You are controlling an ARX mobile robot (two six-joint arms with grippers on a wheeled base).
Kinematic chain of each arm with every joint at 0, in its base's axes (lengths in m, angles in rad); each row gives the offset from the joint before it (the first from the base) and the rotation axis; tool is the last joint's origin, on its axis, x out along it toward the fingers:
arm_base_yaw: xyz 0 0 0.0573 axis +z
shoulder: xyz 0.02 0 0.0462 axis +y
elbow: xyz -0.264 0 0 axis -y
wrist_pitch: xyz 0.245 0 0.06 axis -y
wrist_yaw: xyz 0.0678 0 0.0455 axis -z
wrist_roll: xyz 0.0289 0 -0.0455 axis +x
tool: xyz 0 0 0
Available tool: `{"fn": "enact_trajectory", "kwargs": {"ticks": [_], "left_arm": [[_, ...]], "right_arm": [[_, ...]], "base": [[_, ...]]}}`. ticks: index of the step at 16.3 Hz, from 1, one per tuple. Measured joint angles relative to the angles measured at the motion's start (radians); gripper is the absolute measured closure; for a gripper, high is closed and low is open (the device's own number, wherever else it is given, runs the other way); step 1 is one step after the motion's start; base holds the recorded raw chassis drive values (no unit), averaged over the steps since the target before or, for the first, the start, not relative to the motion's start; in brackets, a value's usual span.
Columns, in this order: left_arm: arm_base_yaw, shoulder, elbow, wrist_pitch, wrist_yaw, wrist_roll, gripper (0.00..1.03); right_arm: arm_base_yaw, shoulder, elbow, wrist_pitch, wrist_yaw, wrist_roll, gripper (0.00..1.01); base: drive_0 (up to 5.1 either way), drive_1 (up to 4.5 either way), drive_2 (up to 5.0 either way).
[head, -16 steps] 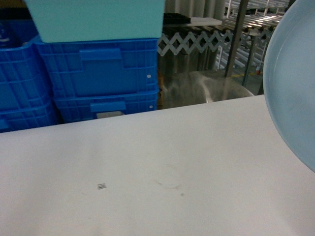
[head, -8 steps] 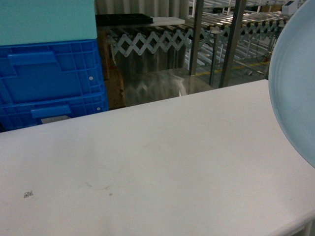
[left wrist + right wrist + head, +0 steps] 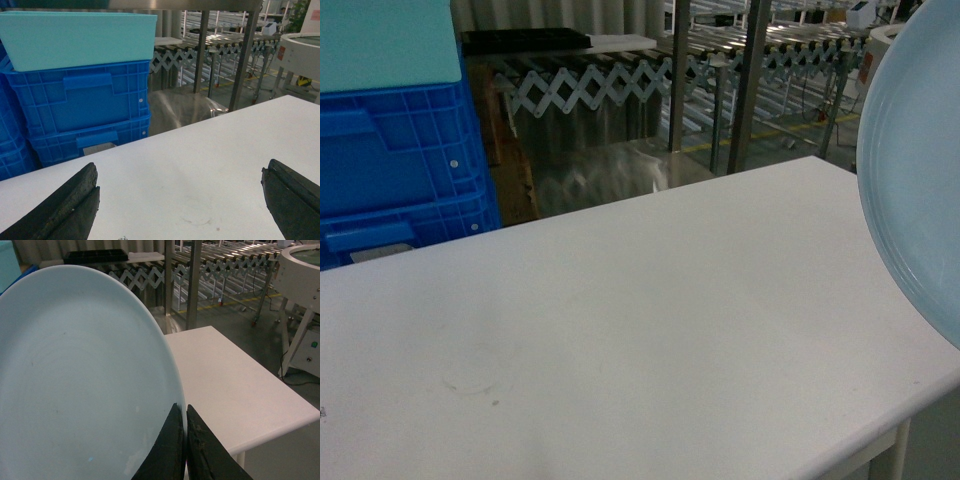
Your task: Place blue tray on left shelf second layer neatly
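My right claw (image 3: 184,440) pinched the rim of the blue tray (image 3: 85,385), which stood on edge at the right of the head frame above the white table (image 3: 650,330). My left claw (image 3: 180,200) hung spread, holding nothing. Blue crates (image 3: 395,170) filled the upper left; steel posts (image 3: 745,85) rose behind the table.

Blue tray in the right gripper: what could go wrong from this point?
1. The right gripper pinches the blue tray only at its thin rim, with the tray raised on edge, so it could slip or pivot while being carried.
2. The tray fills the right side of the head view, possibly hiding obstacles there.
3. It hangs close to the table edge and could clip it.
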Motion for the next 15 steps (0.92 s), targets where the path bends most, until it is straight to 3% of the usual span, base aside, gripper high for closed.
{"fn": "enact_trajectory", "kwargs": {"ticks": [5, 15], "left_arm": [[0.000, 0.000, 0.000, 0.000, 0.000, 0.000, 0.05], [0.001, 0.000, 0.000, 0.000, 0.000, 0.000, 0.05]], "right_arm": [[0.000, 0.000, 0.000, -0.001, 0.000, 0.000, 0.99], [0.000, -0.002, 0.000, 0.002, -0.006, 0.000, 0.99]], "base": [[0.7, -0.52, -0.5], [2.8, -3.74, -3.7]]}}
